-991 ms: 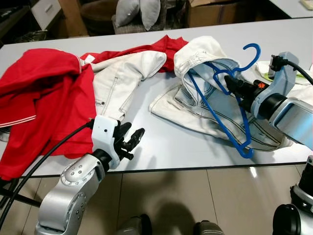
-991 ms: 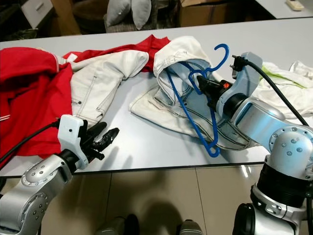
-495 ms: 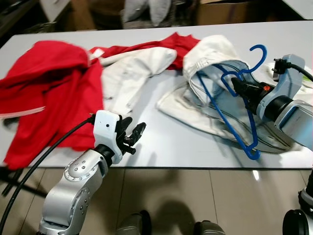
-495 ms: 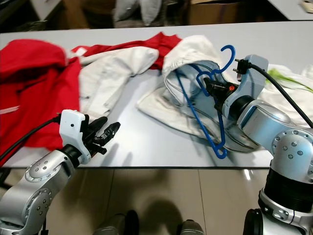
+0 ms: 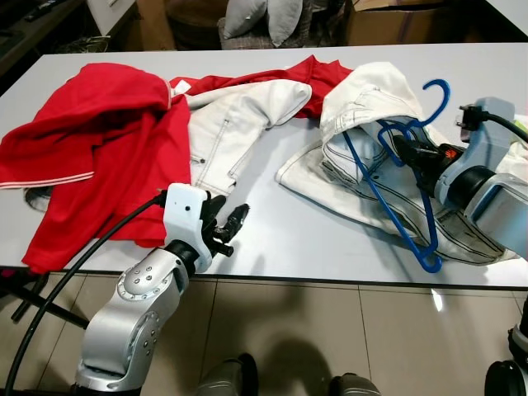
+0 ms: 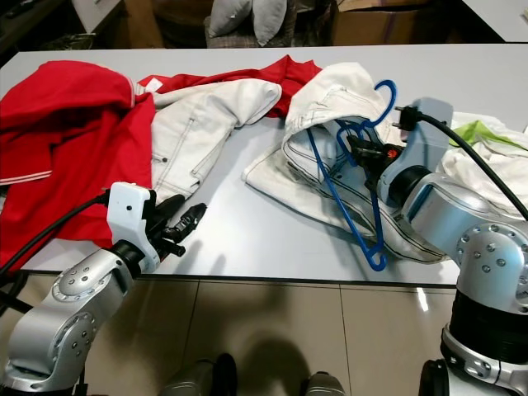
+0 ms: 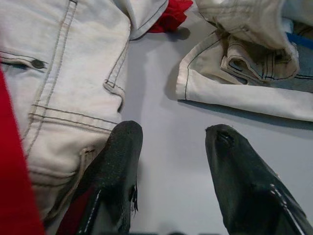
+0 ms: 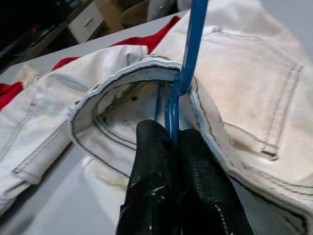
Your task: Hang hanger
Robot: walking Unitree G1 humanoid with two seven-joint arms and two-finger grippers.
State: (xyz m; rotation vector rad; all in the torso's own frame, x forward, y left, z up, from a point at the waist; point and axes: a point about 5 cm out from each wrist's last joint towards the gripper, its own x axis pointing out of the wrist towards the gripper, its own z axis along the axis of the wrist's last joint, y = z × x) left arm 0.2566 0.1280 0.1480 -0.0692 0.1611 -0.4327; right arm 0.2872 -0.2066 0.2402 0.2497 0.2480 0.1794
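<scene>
A blue plastic hanger stands tilted over white jeans on the grey table, one arm of it inside the waistband. My right gripper is shut on the hanger's neck just under the hook; in the right wrist view the black fingers pinch the blue hanger in front of the open waistband. My left gripper is open near the table's front edge, beside a white denim jacket, with nothing between its fingers.
A red garment covers the table's left part, with the white denim jacket next to it. Another white and green cloth lies at the right edge. Cushions and boxes stand behind the table. Tiled floor lies below the front edge.
The head camera has shifted, so the scene sits differently. The right gripper still holds the hanger at the jeans' waistband. The left gripper stays open near the front edge.
</scene>
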